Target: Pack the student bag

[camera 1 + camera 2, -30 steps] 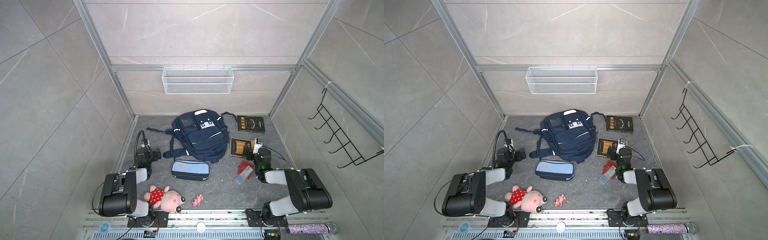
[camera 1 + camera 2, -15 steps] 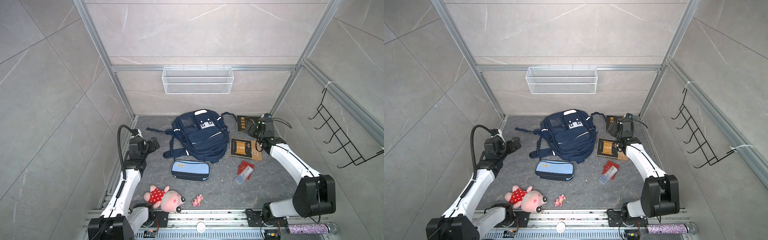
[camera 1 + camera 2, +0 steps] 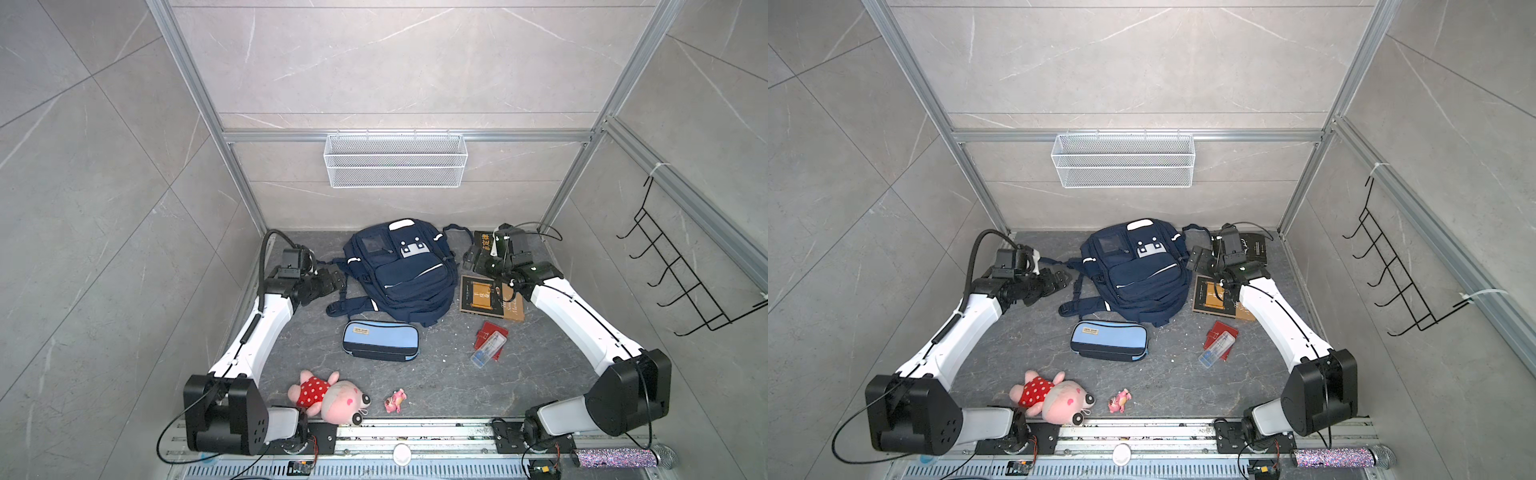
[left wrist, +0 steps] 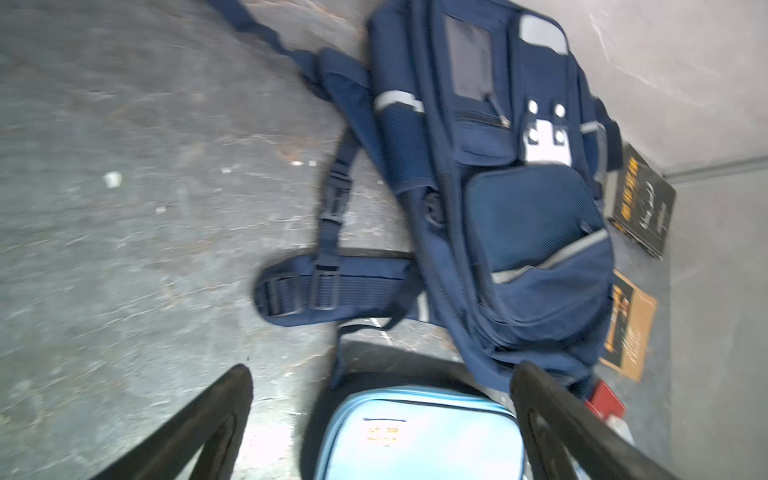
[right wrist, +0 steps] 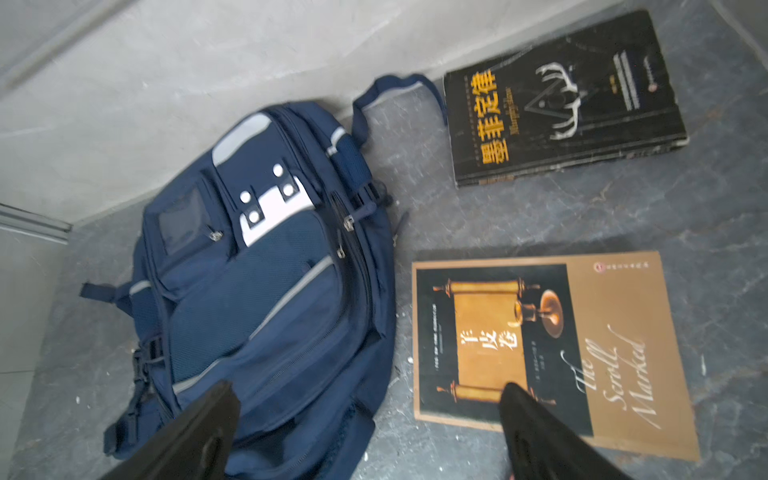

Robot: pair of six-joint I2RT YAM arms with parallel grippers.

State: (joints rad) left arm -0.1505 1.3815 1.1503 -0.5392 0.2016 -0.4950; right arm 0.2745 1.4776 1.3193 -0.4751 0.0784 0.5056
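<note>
Top views, bag: in both top views the bag (image 3: 401, 274) lies flat, front up, at the middle of the bench's back edge, with its top toward the back wall.
Top views, left gripper: the left gripper (image 3: 332, 280) is spread wide and empty, just beside the bag's left side, above the shoulder strap (image 3: 347, 305).
Top views, right gripper: the right gripper (image 3: 1198, 257) is also wide and empty. It sits between the bag (image 3: 1136, 270) and the black book (image 3: 1256, 247) near the back right corner.
Left wrist view, bag: the bag (image 4: 519, 208) is ahead of the left gripper (image 4: 382, 372), close to it. The pencil case (image 4: 415, 432) is nearest the fingers.
Right wrist view, bag: the bag (image 5: 257, 291) fills the left half of the view. One finger is over its lower front, the other over the brown book (image 5: 540, 340).
Right wrist view, zips: the zip pulls (image 5: 347, 222) sit high on the bag's right side, and the pockets look shut.
Step in hand: probably closing in on the bag to open it.
Doing it well: pin the cloth beside the zip with one gripper. With the other, pinch the small pull squarely and draw it along the track, not upward, so the bag does not slide.
</note>
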